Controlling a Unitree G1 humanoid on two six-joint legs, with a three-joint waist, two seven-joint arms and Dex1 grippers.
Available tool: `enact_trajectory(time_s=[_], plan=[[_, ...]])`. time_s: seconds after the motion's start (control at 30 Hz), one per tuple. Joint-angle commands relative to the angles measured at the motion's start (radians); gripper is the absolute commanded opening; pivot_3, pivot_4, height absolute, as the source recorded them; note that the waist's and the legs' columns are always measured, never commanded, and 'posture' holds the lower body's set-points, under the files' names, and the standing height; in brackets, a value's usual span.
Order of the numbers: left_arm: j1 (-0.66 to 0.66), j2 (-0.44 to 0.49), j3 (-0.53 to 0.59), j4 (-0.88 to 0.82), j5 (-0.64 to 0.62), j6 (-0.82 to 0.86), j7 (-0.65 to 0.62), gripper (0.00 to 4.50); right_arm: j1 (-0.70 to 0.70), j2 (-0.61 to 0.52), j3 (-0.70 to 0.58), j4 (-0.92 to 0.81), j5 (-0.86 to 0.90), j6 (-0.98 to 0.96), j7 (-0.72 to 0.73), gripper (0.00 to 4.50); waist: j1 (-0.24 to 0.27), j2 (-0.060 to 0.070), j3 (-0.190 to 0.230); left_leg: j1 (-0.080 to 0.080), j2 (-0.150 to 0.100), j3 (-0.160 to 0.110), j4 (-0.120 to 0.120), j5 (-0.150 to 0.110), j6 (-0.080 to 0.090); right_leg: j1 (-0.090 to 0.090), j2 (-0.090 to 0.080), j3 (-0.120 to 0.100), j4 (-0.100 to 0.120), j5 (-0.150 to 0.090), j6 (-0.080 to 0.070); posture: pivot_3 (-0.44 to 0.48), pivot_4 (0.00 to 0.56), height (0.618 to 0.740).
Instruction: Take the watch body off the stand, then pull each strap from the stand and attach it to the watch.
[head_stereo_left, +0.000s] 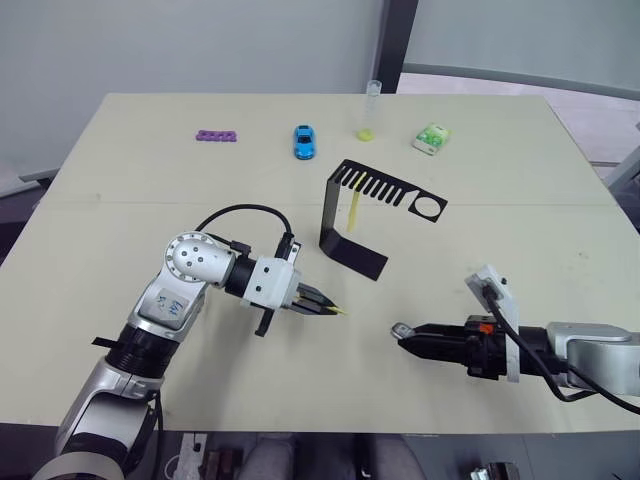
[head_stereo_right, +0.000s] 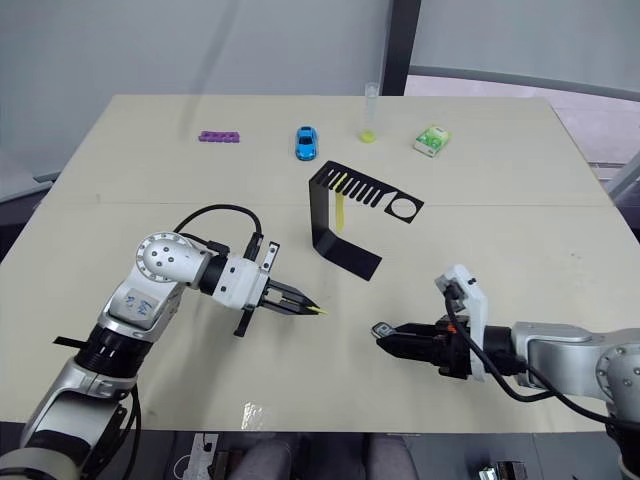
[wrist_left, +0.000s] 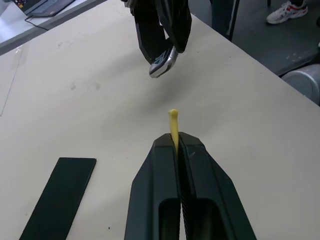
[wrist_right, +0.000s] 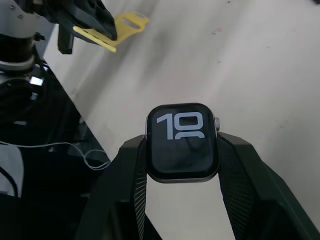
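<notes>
Right gripper (wrist_right: 182, 145): fingers clamped on the two side edges of the watch body (wrist_right: 182, 141), screen toward the wrist camera, light digits showing. Left gripper (wrist_left: 176, 142): fingers pressed together on one yellow strap (wrist_left: 173, 125), its tip sticking out past the fingertips and aimed at the watch body, with a gap between. Beyond and between both grippers, the stand (head_stereo_left: 345, 215) is upright on the table (head_stereo_left: 120, 200); the second yellow strap (head_stereo_left: 353, 210) hangs from its slotted arm.
</notes>
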Motion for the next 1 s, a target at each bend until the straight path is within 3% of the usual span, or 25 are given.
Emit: enact_trajectory(time_s=[0.03, 0.33, 1.0], plan=[[0.007, 0.0, -0.021, -0.015, 0.021, -0.054, -0.008, 0.0, -0.039, -0.017, 0.079, 0.031, 0.143, -0.092, -0.122, 1.5, -0.002, 0.0, 0.0, 0.0, 0.0, 0.0, 0.0, 0.0, 0.0, 0.0, 0.0, 0.0, 0.0, 0.0, 0.0, 0.0, 0.15, 0.74], [-0.011, -0.021, -0.037, 0.008, 0.048, -0.098, 0.013, 0.0, -0.105, -0.02, 0.212, 0.069, 0.213, -0.171, -0.214, 1.5, -0.001, 0.0, 0.0, -0.001, 0.0, 0.0, 0.0, 0.0, 0.0, 0.0, 0.0, 0.0, -0.001, 0.0, 0.0, 0.0, 0.15, 0.74], [-0.016, -0.051, -0.046, 0.023, 0.083, -0.126, 0.055, 0.0, -0.125, -0.018, 0.26, 0.081, 0.225, -0.209, -0.232, 1.5, -0.001, 0.0, 0.0, -0.002, 0.0, -0.001, 0.0, 0.0, 0.0, 0.0, 0.0, -0.001, -0.001, 0.0, 0.0, 0.0, 0.15, 0.74]])
